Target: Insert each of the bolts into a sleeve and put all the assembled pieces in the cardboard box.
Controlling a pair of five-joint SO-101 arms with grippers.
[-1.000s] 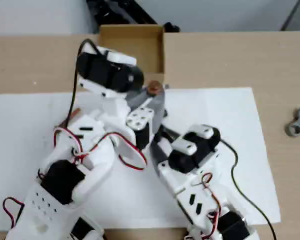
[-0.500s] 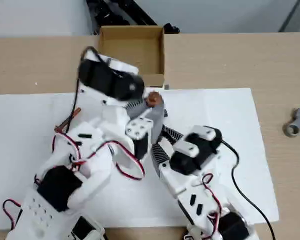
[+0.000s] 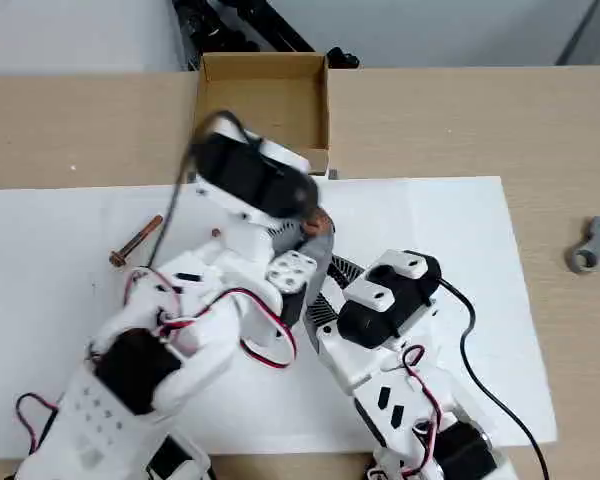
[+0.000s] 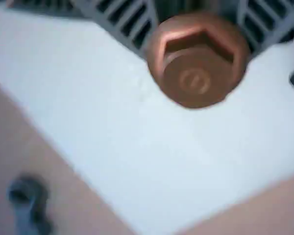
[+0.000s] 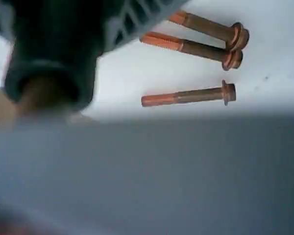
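A copper bolt [image 3: 310,222] stands head-up in a dark grey sleeve [image 3: 322,252] over the middle of the white sheet. My left gripper [image 3: 306,228] is shut on the bolt's head; in the left wrist view that hexagonal head [image 4: 198,66] sits between ribbed grey fingers [image 4: 122,19]. My right gripper [image 3: 325,290] is shut on the sleeve from the near side. In the right wrist view the sleeve [image 5: 51,49] hangs close, with a brown bolt tip [image 5: 41,95] showing at its mouth. The cardboard box [image 3: 265,70] stands open at the table's far edge.
Three loose bolts [image 5: 186,95] lie on the white sheet [image 3: 450,230]; one bolt [image 3: 135,242] lies left of the left arm. A small grey metal part [image 3: 592,245] rests on the bare table at the right. Both arms crowd the sheet's middle.
The left arm has swung right and toward the near side, carrying the bolt head down onto the sleeve. The loose bolt on the left came fully into sight. The right arm hardly moved.
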